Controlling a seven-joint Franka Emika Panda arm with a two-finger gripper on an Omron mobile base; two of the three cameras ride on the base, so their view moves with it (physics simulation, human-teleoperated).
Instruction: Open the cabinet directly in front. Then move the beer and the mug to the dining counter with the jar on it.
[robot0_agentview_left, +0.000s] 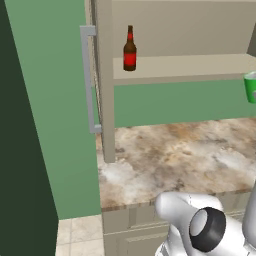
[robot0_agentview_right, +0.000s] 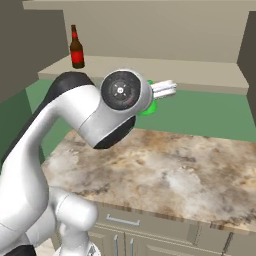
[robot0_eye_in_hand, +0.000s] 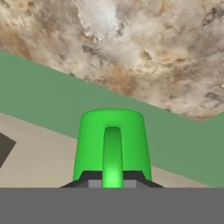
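— Where's the mug (robot0_eye_in_hand: 112, 144)?
— In the gripper (robot0_eye_in_hand: 112, 178), whose jaws are closed tight on its loop handle, which is facing the hand camera. It hangs in the air just in front of the cabinet (robot0_agentview_left: 200, 35) shelf, above the marble worktop (robot0_agentview_left: 175, 155).
— And the cabinet's contents?
— The beer (robot0_agentview_left: 130, 49) stands upright at the shelf's left end, beside the open door (robot0_agentview_left: 105, 100).

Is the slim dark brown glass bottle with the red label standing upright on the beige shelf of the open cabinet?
Yes, the slim dark brown glass bottle stands upright on the beige shelf, near its left end.
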